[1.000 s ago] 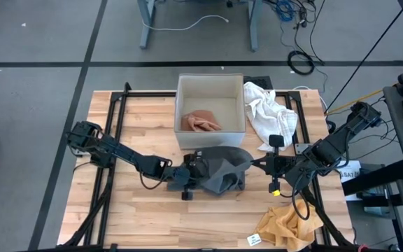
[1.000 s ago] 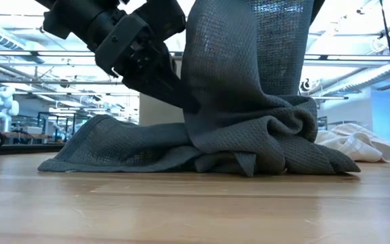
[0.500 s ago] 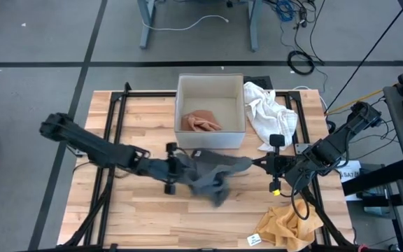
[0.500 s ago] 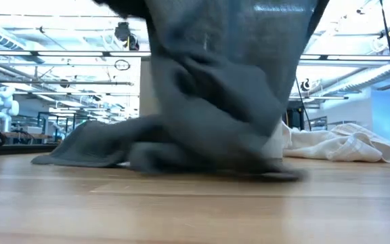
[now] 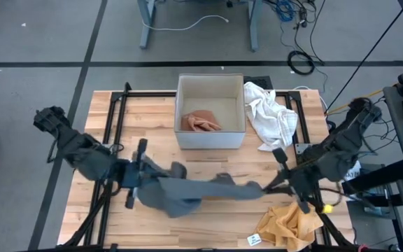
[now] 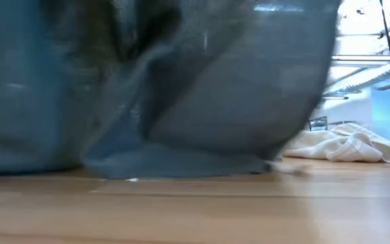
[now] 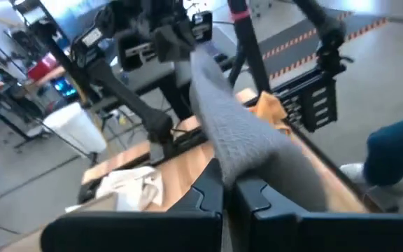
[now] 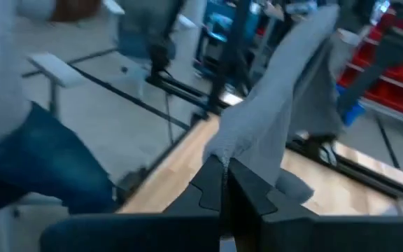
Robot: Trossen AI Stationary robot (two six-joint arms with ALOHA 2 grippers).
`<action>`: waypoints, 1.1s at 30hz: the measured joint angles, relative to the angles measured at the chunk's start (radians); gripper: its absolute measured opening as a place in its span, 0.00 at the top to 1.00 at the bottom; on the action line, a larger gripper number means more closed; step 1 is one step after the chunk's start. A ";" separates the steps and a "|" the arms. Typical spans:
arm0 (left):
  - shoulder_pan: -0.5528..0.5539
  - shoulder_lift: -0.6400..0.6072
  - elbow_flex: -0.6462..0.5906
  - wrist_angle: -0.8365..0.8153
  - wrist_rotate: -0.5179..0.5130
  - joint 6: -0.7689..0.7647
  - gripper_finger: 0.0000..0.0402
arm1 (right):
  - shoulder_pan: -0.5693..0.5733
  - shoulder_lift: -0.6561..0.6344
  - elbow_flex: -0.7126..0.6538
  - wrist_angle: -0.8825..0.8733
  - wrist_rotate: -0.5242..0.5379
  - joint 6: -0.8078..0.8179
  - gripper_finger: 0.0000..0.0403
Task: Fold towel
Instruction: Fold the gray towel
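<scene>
We see the grey towel stretched between the two tools over the front half of the bench. The left tool is clamped on the towel's left end, its fingers pressed together on the cloth in the left wrist view. The right tool is clamped on the right end, a corner of towel rising from between its closed fingers in the right wrist view. The middle of the towel sags and its lower edge touches the bench in the low view. Behind it stands a white box with a pink cloth inside, a white cloth beside the box, and a yellow cloth near the right tool.
</scene>
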 joint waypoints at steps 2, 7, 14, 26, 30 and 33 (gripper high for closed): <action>-0.003 0.001 0.001 -0.049 -0.054 -0.002 1.00 | 0.021 0.001 0.031 -0.052 0.044 0.036 1.00; 0.082 0.055 -0.034 -0.215 -0.131 -0.122 1.00 | 0.032 0.007 0.072 -0.358 0.209 0.275 1.00; 0.205 0.184 -0.119 -0.245 -0.117 -0.188 1.00 | -0.003 0.011 0.073 -0.716 0.248 0.665 1.00; 0.283 0.255 -0.122 -0.287 -0.150 -0.208 0.95 | -0.002 0.051 0.074 -0.612 0.261 0.575 1.00; 0.269 0.244 -0.122 -0.255 -0.150 -0.192 0.81 | -0.003 0.076 0.074 -0.517 0.241 0.458 1.00; 0.264 0.238 -0.122 -0.183 -0.146 -0.181 0.71 | -0.013 0.101 0.074 -0.452 0.236 0.368 1.00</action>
